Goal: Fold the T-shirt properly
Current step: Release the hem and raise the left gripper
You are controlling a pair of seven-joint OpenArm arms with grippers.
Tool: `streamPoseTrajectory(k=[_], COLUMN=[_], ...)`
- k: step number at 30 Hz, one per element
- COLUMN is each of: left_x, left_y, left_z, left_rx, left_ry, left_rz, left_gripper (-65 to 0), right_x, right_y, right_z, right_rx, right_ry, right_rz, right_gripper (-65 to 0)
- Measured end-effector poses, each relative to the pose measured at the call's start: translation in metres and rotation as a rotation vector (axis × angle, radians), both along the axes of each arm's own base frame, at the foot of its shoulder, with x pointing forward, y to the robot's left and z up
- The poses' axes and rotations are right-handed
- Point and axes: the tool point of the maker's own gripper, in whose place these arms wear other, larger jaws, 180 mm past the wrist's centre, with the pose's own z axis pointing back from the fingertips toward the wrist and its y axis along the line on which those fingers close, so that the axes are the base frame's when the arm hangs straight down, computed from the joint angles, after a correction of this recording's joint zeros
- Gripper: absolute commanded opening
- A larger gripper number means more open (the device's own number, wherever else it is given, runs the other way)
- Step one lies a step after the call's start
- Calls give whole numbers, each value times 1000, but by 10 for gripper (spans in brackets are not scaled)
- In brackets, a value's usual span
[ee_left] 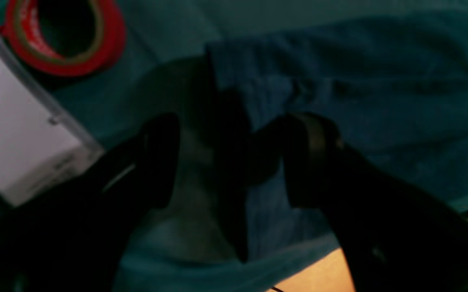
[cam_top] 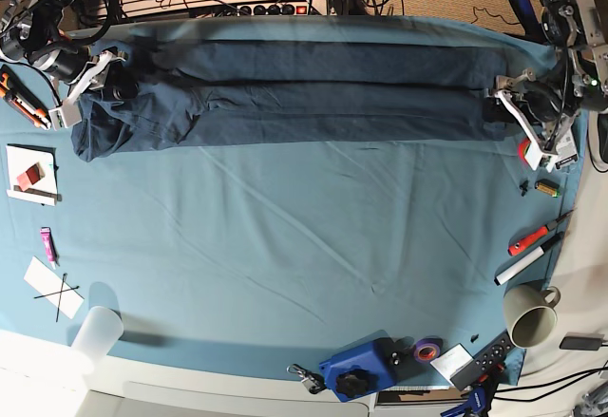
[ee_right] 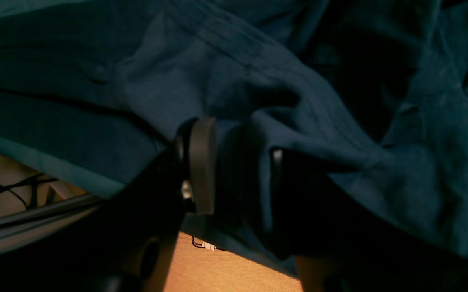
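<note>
The dark navy T-shirt (cam_top: 304,94) lies folded into a long narrow strip along the far side of the teal table cloth (cam_top: 304,246). At the strip's right end my left gripper (cam_top: 508,104) stands open. In the left wrist view its fingers (ee_left: 160,162) straddle a corner of the T-shirt (ee_left: 359,81) without pinching it. My right gripper (cam_top: 100,80) is at the bunched left end. In the right wrist view the right gripper (ee_right: 238,170) has its jaws apart. A fold of the T-shirt (ee_right: 217,73) hangs loosely between them and drapes over one finger.
A red tape roll (ee_left: 63,36) and a flat grey object lie beside my left gripper. A mug (cam_top: 530,320), a red-handled tool (cam_top: 532,241), a blue object (cam_top: 356,369), a white cup (cam_top: 95,331) and cards (cam_top: 30,175) ring the cloth's edges.
</note>
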Motion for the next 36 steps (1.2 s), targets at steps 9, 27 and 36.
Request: streamPoseTrajectory(k=[9, 27, 36], left_x=[-7, -18, -7], left_y=[-14, -42, -16], left_z=[-21, -19, 7], left_rx=[-90, -240, -165], left_ry=[17, 50, -39], left_rz=[57, 11, 62], left_gripper=[-305, -650, -650], right_x=[0, 0, 0], right_y=[0, 0, 0], right_z=[0, 0, 0], right_rx=[-2, -3, -3], right_ry=[1, 0, 0], right_rz=[0, 0, 0], right_gripper=[-475, -475, -475])
